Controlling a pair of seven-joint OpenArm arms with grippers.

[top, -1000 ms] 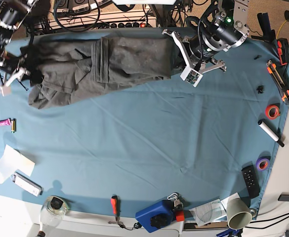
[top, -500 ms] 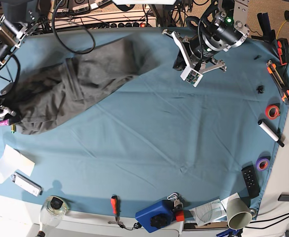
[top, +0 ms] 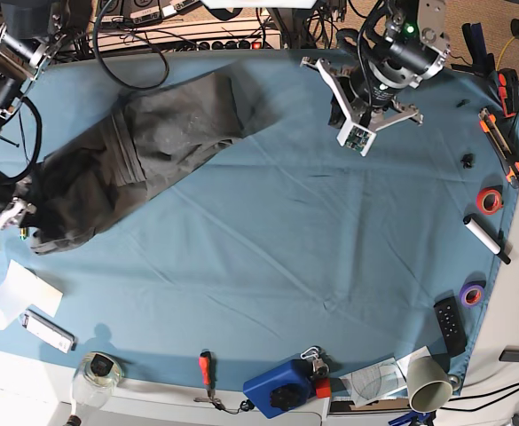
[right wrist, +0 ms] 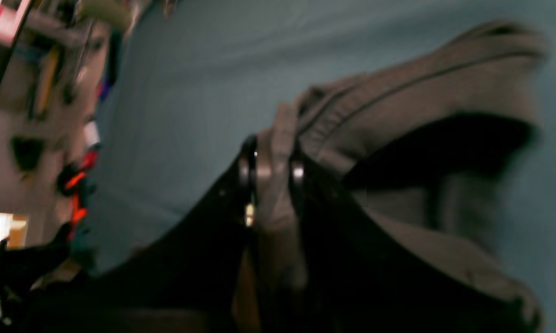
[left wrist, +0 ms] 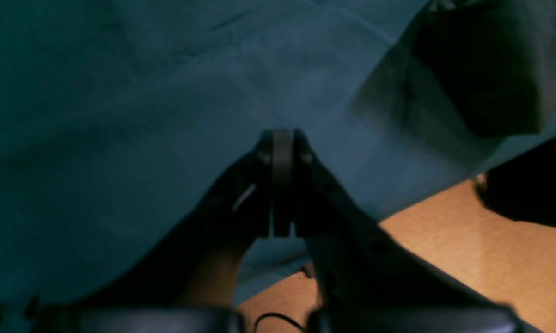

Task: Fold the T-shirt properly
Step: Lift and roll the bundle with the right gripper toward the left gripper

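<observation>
At tabletop's [top: 268, 266] left edge: right fingers [right wrist: 296, 171] clamped on T-shirt [top: 144, 155] hem, presumably for spreading; left fingers [left wrist: 301, 152] together, empty.

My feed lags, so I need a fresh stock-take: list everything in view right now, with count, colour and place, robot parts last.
T-shirt: one, dark grey, bunched diagonally across the far-left of the cloth.
Tablecloth: one, blue-teal, covering the table.
Tape rolls: two, orange and purple, right edge.
White tube: one, right edge.
Remote: one, black, near-right corner.
Cup: one, beige, on its side, near-right.
Blue box: one, near edge.
Screwdriver: one, red handle, near edge.
Glass: one, clear, near-left.
Paper: one, white, left edge.
Left pincer: shut, empty, over the cloth's far edge.
Right pincer: shut on the T-shirt, at the left edge.
</observation>
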